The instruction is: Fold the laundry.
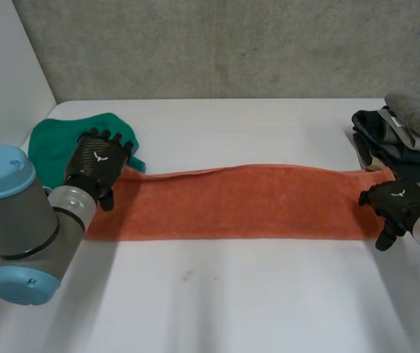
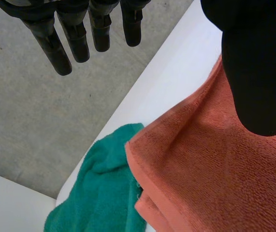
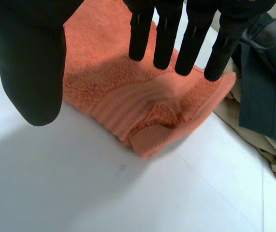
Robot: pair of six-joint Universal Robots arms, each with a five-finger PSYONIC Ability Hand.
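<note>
White table (image 1: 217, 294), orange towel (image 1: 239, 202); left hand (image 1: 98, 158), right hand (image 1: 393, 202) straight-fingered, empty, at its ends.

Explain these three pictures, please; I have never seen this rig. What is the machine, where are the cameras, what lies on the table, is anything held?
It is a two-armed robot at a white table, each arm ending in a black hand. The wide picture looks down from between and behind the arms; the other two come from cameras on the wrists, looking along each palm. A long orange towel lies stretched across the table, the left hand at one end, the right hand at the other. A green cloth lies bunched by the left end; a pile of darker clothes sits by the right end. In both wrist pictures the fingers are straight above the towel, so nothing is gripped.
</note>
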